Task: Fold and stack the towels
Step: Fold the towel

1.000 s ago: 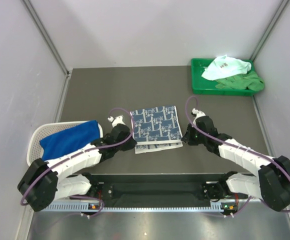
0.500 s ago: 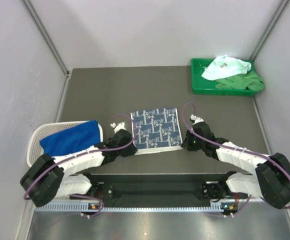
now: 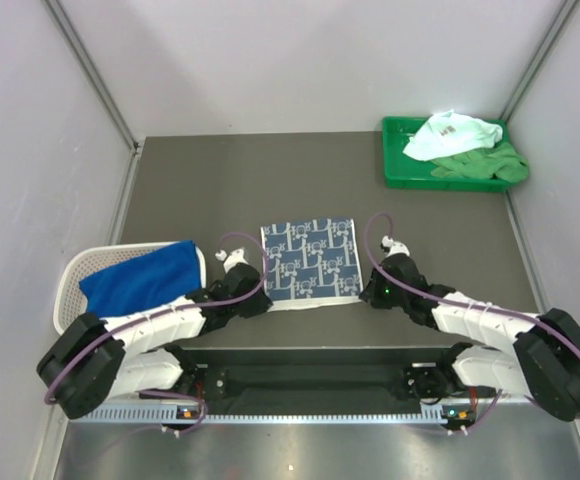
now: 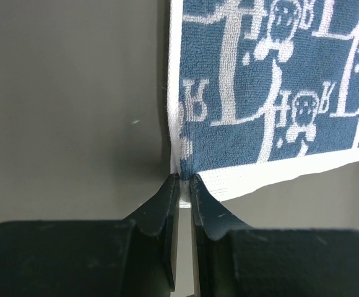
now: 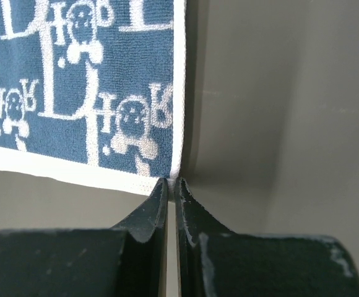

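Note:
A navy towel with white logo print [image 3: 310, 260] lies flat on the dark table, folded. My left gripper [image 3: 261, 303] is shut on its near left corner [image 4: 184, 180]. My right gripper [image 3: 366, 296] is shut on its near right corner [image 5: 173, 182]. A royal blue towel [image 3: 138, 277] lies in the white basket [image 3: 70, 275] at the left. A mint towel [image 3: 450, 133] and a green towel [image 3: 490, 166] lie in the green tray [image 3: 400, 172] at the back right.
The grey side walls stand close at left and right. The metal rail [image 3: 310, 380] with the arm bases runs along the near edge.
Both grippers have drawn the towel's near corners toward the near edge, and the lower layer that stuck out in front is now covered. Both arms sit lower and closer in.

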Action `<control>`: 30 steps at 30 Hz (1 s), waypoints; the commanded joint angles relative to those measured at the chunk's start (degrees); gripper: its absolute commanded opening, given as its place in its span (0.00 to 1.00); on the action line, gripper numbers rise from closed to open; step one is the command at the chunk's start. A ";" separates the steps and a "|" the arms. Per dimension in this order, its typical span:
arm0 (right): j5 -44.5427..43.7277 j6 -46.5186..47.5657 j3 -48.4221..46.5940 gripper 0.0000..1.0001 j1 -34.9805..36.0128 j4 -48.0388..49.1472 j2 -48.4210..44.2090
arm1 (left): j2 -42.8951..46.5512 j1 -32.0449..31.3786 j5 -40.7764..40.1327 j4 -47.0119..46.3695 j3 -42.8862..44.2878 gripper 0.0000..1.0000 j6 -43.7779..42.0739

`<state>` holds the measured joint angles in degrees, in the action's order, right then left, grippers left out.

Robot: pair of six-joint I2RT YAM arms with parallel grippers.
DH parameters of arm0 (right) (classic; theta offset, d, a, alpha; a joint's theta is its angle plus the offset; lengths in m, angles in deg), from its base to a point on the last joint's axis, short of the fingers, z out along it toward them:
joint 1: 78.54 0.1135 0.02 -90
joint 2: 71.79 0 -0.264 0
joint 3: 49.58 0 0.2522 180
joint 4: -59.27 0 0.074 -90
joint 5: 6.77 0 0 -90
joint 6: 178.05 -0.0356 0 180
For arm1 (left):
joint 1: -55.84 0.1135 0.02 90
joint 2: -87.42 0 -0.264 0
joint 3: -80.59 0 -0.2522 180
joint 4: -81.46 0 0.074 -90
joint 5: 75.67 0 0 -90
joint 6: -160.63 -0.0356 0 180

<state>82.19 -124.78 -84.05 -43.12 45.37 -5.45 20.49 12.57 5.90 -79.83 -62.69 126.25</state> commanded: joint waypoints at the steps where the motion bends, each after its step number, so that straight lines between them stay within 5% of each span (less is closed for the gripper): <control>1: -3.00 -2.11 1.81 0.00 2.98 -1.70 -2.09 | 1.54 -0.06 -0.89 6.29 -2.57 0.00 0.63; 8: -3.36 -4.14 4.27 0.04 4.92 -1.70 -5.00 | 4.27 -0.06 0.07 9.90 -3.01 0.01 0.37; 15: -5.72 -3.36 1.92 0.36 4.75 -5.56 -9.56 | 6.99 0.02 -1.41 15.51 3.03 0.38 -2.87; 20: -7.75 0.51 -7.39 0.40 2.55 -11.54 -10.36 | 9.72 0.02 -7.29 23.43 13.93 0.41 -6.39; 25: -2.23 5.26 -16.01 0.33 -1.13 -7.26 -4.75 | 6.66 0.55 -9.67 17.48 21.75 0.40 -11.12; 30: 9.20 6.23 -28.05 0.17 -2.46 0.13 10.77 | -7.75 4.49 -8.64 6.32 30.28 0.40 -16.93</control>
<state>83.52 -120.93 -105.61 -44.83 39.69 -2.56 18.91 14.52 -2.01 -65.32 -36.22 114.71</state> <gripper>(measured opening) 0.195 0.397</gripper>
